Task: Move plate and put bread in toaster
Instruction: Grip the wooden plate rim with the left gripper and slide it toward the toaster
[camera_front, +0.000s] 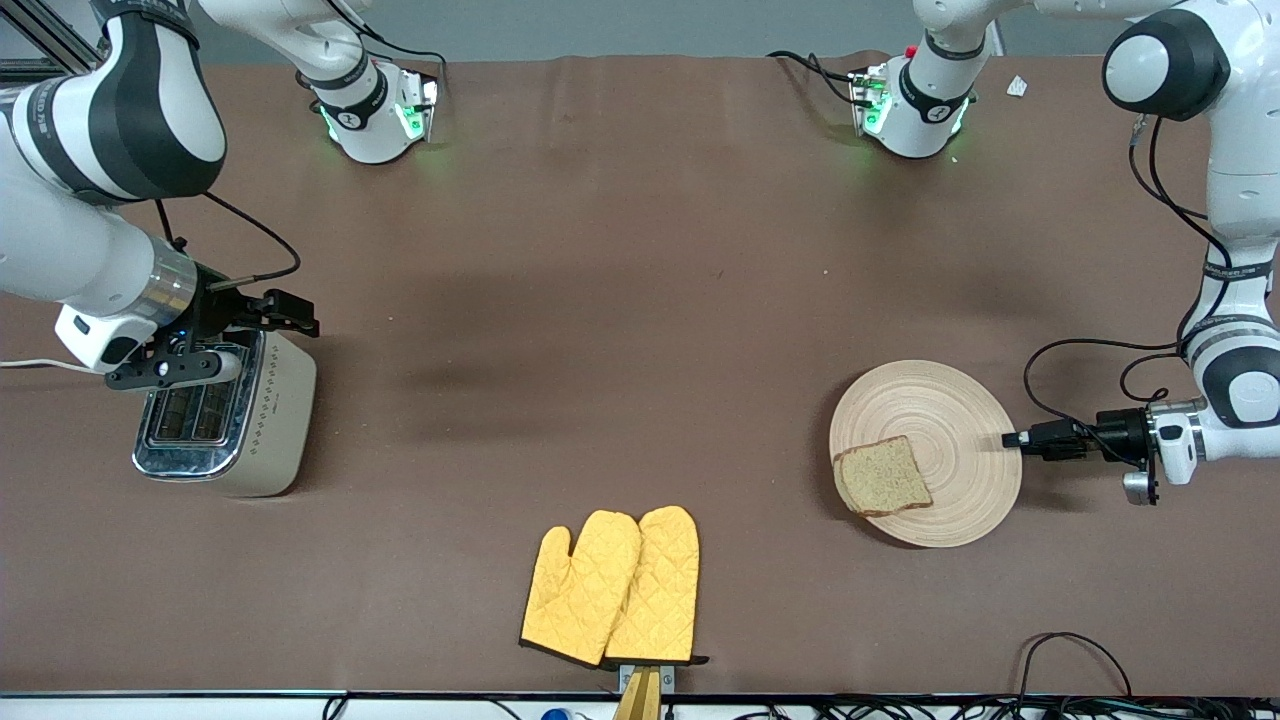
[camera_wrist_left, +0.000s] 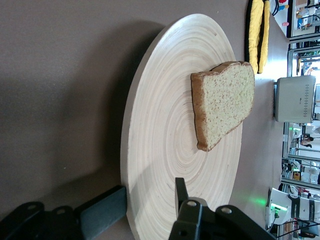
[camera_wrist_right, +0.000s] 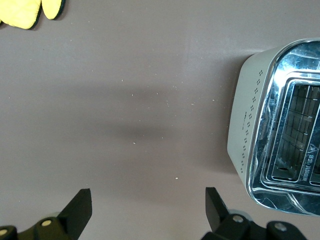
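Yellow mitts (camera_front: 612, 587) lie nearest the camera. Farther in, the bread (camera_front: 882, 477) sits on the plate (camera_front: 950, 420), whose rim lies between the left gripper's (camera_front: 1012, 439) parted fingers. The right gripper (camera_front: 290, 318), fingers spread, hangs over the toaster (camera_front: 235, 420).

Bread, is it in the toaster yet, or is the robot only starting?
Only starting. Nothing looks done: the bread lies on the plate, at the left arm's end of the table, and the toaster slots look empty. In hand: the open left gripper straddles the plate's rim. The open right gripper hovers by the toaster. Left: moving the plate, then toasting.
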